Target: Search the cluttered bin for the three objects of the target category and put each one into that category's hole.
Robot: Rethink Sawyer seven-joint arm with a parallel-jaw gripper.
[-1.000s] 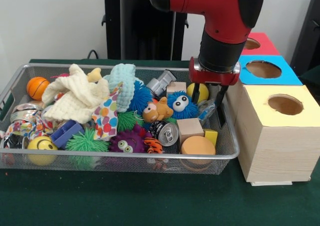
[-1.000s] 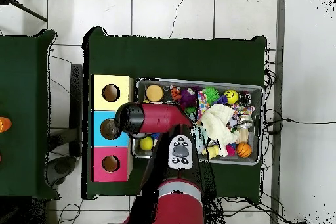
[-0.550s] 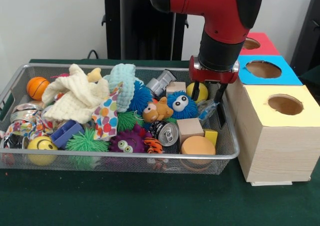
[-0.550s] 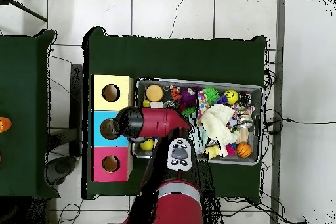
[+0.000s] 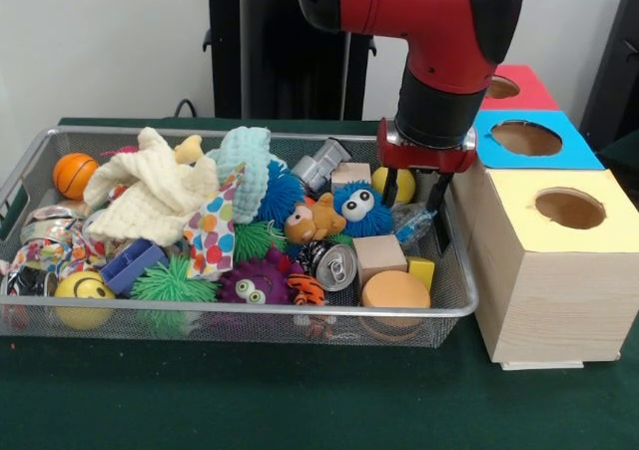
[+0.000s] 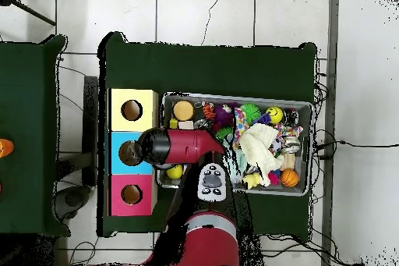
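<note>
My gripper (image 5: 412,205) hangs open over the right end of the wire bin (image 5: 250,312), with nothing between its fingers. Just below it lies a crumpled clear plastic piece (image 5: 411,224), and a yellow ball (image 5: 405,182) sits behind it. Left of it is a blue fuzzy ball with eyes (image 5: 361,209). Three hole boxes stand right of the bin: yellow (image 5: 559,260), blue (image 5: 534,139) and red (image 5: 517,88). In the overhead view the arm's wrist (image 6: 158,145) covers the gripper, between the blue box (image 6: 125,161) and the bin (image 6: 305,107).
The bin is full of clutter: a wooden block (image 5: 378,256), a round wooden disc (image 5: 395,291), a small yellow block (image 5: 421,271), a drinks can (image 5: 337,266), a cream cloth (image 5: 158,187), an orange ball (image 5: 75,174), a smiley ball (image 5: 82,288), spiky green and purple balls.
The gripper has lowered a little at the bin's right end, still open and empty. Nothing in the bin has visibly shifted.
</note>
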